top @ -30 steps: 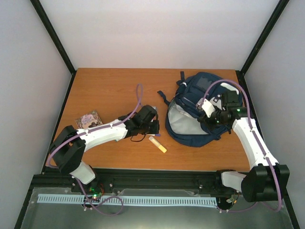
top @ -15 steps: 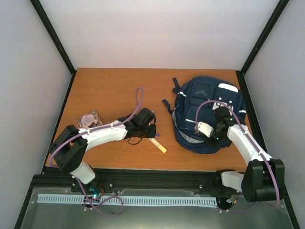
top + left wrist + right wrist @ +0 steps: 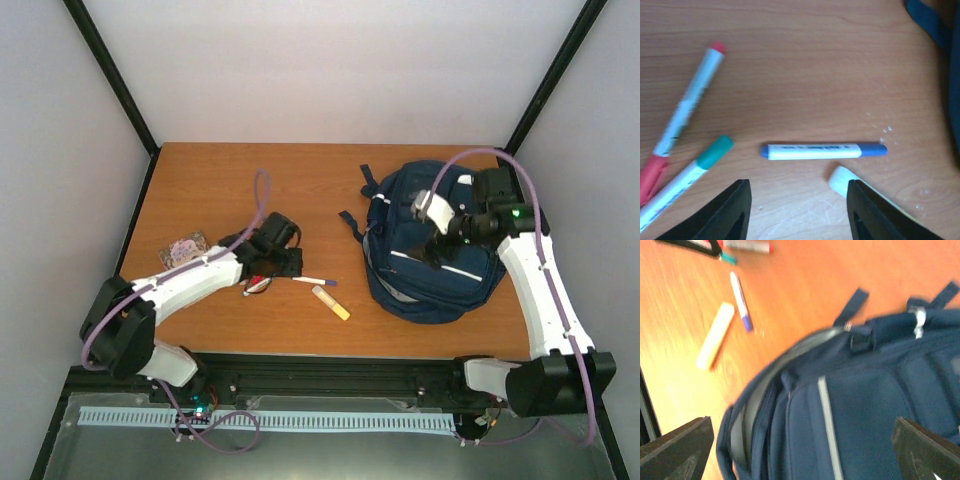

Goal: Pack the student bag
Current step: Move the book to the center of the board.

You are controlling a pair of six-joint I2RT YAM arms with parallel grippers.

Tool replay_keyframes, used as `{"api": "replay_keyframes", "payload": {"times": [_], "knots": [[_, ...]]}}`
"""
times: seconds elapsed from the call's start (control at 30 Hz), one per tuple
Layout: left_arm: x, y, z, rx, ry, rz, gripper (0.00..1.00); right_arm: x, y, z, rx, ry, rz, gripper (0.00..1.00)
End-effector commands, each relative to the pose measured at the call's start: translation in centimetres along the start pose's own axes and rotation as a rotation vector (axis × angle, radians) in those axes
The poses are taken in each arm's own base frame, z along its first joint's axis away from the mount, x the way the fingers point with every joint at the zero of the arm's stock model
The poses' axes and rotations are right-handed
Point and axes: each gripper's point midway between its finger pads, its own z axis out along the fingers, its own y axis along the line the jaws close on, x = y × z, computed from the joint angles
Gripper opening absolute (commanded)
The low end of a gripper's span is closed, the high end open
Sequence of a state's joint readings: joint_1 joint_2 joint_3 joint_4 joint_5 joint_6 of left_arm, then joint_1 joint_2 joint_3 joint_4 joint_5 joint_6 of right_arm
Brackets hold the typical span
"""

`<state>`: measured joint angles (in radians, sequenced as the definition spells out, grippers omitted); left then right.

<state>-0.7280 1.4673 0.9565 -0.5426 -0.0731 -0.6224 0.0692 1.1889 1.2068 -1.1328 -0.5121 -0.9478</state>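
Packing stage: we judge the student bag (image 3: 425, 285) not yet loaded, since the blue-capped pen (image 3: 822, 151) and its neighbours lie out on the table (image 3: 220, 180).
Left claw: our left gripper (image 3: 797, 207) hangs just above that pen, jaws partly parted and holding nothing. It is moving left, away from the pen.
Right claw: our right gripper (image 3: 802, 455) stands wide open and empty over the bag's zip seam, probably to spread the opening.
Bag versus claws: it lies directly beneath the right one, on the table's right side, well apart from the left one.
Loose items: we see a red marker (image 3: 687, 107) and a green marker (image 3: 690, 175) left of the pen, and a yellow highlighter (image 3: 331, 302) beside it.
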Motion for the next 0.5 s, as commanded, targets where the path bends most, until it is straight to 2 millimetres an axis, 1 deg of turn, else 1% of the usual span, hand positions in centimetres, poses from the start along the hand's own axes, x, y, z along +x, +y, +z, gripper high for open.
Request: {"api": "replay_keyframes", "payload": {"times": [0.0, 0.03, 0.1, 0.13, 0.2, 0.23, 0.27, 0.37, 0.47], "knots": [[-1.6, 3.8, -2.2, -0.036, -0.012, -0.123, 0.65, -7.8, -1.0, -1.8, -0.125, -0.278, 0.175, 1.00], [-1.6, 4.8, -2.5, -0.046, -0.007, -0.154, 0.72, -9.0, -1.6, -2.2, -0.128, -0.321, 0.198, 1.00], [-1.7, 6.6, -3.2, -0.074, -0.010, -0.207, 0.83, -10.6, -3.0, -2.3, -0.082, -0.376, 0.210, 1.00], [-1.8, 7.3, -3.4, -0.086, -0.014, -0.227, 0.88, -11.0, -3.6, -1.9, -0.048, -0.387, 0.214, 1.00], [-1.9, 9.6, -4.0, -0.132, -0.020, -0.286, 0.97, -11.9, -4.6, -0.8, 0.008, -0.412, 0.202, 1.00], [-1.9, 10.6, -4.1, -0.148, -0.017, -0.313, 0.99, -12.1, -4.6, 0.0, 0.003, -0.410, 0.197, 1.00], [-1.8, 11.6, -4.2, -0.167, -0.010, -0.340, 1.00, -12.4, -4.3, 0.9, -0.008, -0.402, 0.194, 1.00], [-1.6, 14.7, -4.6, -0.201, 0.008, -0.447, 1.00, -13.1, -3.5, 4.0, -0.029, -0.302, 0.158, 1.00], [-1.4, 18.0, -4.9, -0.243, 0.000, -0.547, 1.00, -13.9, -2.6, 6.0, -0.063, -0.251, 0.133, 1.00]]}}
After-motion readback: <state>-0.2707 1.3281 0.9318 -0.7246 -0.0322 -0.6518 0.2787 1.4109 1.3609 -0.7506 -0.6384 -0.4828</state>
